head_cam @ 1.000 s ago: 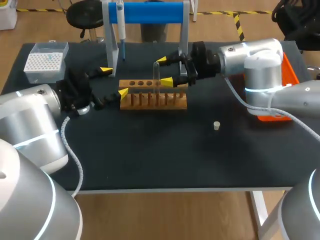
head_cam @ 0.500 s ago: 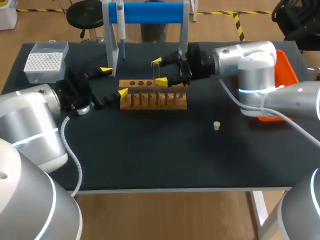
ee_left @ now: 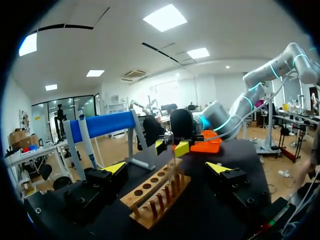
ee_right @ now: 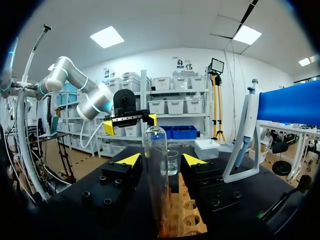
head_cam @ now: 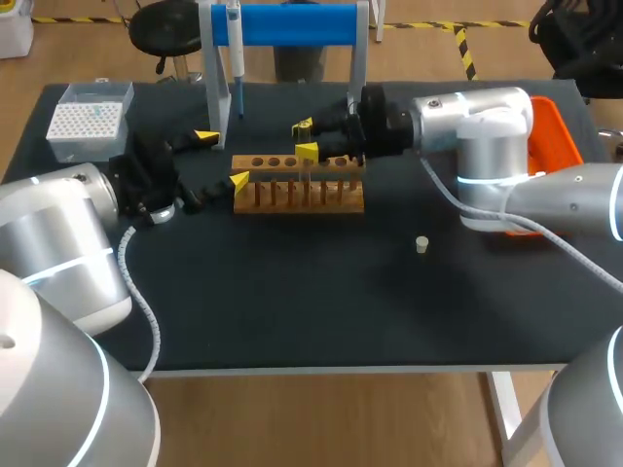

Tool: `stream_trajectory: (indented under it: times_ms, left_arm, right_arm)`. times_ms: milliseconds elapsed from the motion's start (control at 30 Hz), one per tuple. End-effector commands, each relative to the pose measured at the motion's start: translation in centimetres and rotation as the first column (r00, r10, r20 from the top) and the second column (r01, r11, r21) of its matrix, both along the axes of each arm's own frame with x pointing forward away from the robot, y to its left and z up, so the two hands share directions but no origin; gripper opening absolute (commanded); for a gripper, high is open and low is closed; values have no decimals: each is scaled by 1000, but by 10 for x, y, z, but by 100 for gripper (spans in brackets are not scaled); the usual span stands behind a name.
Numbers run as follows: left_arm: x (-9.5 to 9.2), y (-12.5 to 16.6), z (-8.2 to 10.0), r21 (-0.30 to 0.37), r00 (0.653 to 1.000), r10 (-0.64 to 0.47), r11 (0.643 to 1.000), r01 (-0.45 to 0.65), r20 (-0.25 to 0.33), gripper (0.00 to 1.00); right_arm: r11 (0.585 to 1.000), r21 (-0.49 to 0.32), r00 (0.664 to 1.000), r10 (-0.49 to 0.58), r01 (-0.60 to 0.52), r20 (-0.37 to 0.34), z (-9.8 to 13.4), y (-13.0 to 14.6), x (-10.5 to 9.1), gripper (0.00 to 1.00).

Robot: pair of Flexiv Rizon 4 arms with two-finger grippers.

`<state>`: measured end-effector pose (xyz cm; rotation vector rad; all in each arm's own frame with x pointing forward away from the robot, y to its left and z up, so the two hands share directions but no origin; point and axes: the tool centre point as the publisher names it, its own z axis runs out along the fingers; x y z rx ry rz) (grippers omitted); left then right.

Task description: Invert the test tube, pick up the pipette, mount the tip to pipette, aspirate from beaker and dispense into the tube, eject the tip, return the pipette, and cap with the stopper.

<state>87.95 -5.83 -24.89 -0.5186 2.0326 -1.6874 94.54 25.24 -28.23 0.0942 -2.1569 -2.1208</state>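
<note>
the test tube (head_cam: 304, 163) is standing upright, rounded end up, on a peg of the wooden rack (head_cam: 292, 199) near the middle of the black table (head_cam: 321, 292). the right gripper (head_cam: 305, 139) is straddling the tube's upper part with one yellow tip on each side; its fingers are sitting narrowly apart, and in the right wrist view a gap is showing between the glass and one finger, so it is gripping nothing. the left gripper (head_cam: 223, 159) is hanging spread wide and empty just beside the rack's left end. the pipette (head_cam: 236, 53) is hanging on the blue stand (head_cam: 292, 24) behind the rack. the stopper (head_cam: 421, 244) is lying on the table, well apart from the rack on its right.
</note>
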Motion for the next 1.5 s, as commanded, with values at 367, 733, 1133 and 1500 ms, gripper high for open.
stream_trajectory:
  times_ms: [367, 733, 1133, 1500]
  left_arm:
    - [-1, -2, -1, 0, 1000, 7, 1000, -7, 2, 100]
    - [-1, -2, -1, 0, 1000, 7, 1000, -7, 2, 100]
    - [-1, -2, -1, 0, 1000, 7, 1000, -7, 2, 100]
    - [-1, -2, -1, 0, 1000, 7, 1000, -7, 2, 100]
  right_arm:
    - [1000, 4, 1000, -18, 18, -10, 0, 1, 2, 0]
    - [999, 15, 999, -31, 31, -12, 10, -2, 4, 0]
    - [999, 18, 999, -43, 44, -9, 21, -6, 4, 0]
    - [999, 17, 999, -46, 46, -2, 34, -7, 3, 0]
